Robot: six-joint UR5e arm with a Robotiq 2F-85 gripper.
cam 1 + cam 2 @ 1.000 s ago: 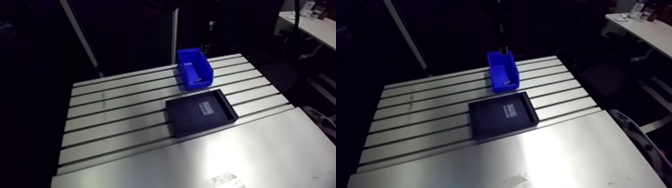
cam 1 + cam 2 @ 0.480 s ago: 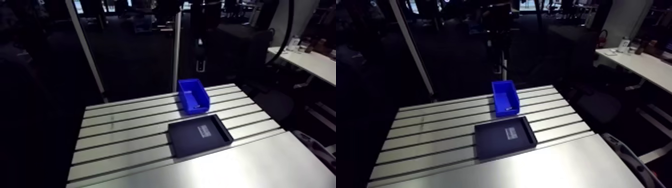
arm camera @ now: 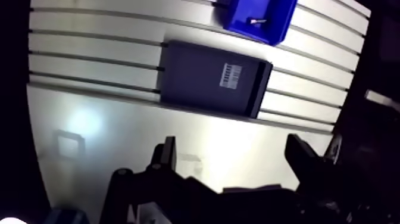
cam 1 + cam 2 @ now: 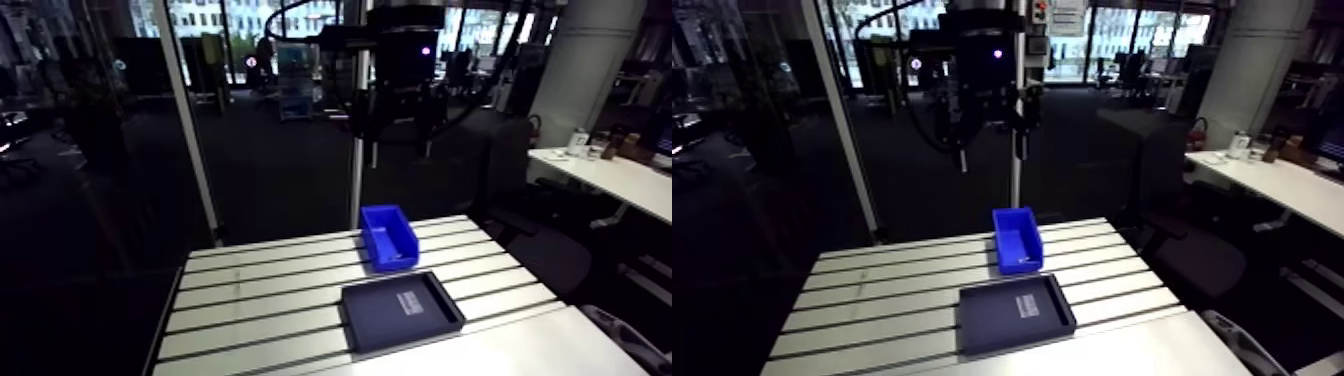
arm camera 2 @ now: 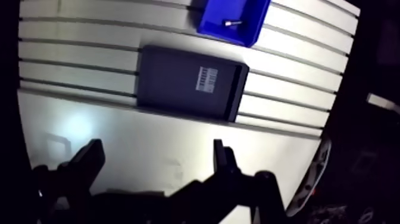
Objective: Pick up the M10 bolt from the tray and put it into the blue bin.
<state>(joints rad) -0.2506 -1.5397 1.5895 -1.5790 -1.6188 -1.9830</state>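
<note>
Bolt lies inside blue bin, not in tray, which shows only a label. Gripper hangs high over both, fingers wide apart, nothing betw. them. Judged: placing done; hold arm clear, no re-grasp, confirm bolt settled.

Table: bare metal, smooth, reflective. Tray: matt dark surface. Bin: smooth blue plastic. Bolt: bright metal.

Arm view far, high over table, wrist view looking down — shared: tray, bin
</note>
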